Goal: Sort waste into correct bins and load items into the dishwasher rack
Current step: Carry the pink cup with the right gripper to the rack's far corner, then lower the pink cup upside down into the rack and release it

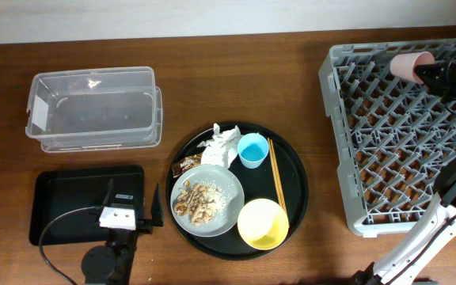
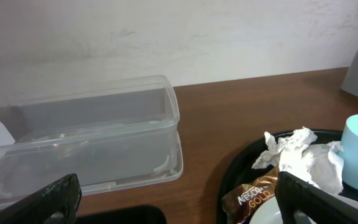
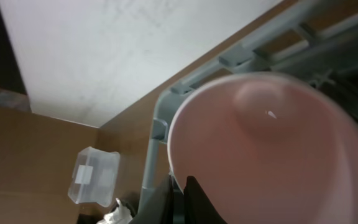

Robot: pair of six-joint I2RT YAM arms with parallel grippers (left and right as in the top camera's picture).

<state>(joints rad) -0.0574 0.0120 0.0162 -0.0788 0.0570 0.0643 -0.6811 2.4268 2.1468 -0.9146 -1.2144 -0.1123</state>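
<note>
Grey plastic dishwasher rack [image 1: 335, 134] fills the right of the overhead frame. One item is at its upper edge, near the middle.

Step in hand, by judgement: loading the small pink cup [image 1: 412, 65] into the rack. The right gripper [image 1: 428, 72] stands at that edge with jaws narrow, pinching the cup's rim. The wrist view shows its dark fingers [image 3: 197, 205] straddling the rim at the lower edge.

Whether the cup rests on the lattice or hangs just above it cannot be told. The next move calls for seating it in a cell, then letting go without tipping it over the wall.

Cup condition: pale pink, smooth, lying on its side with mouth toward the gripper, and apparently empty inside.

The left gripper [image 2: 179, 186] hovers at lower left over the shallow black tray [image 1: 54, 206], jaws wide, holding nothing.
</note>
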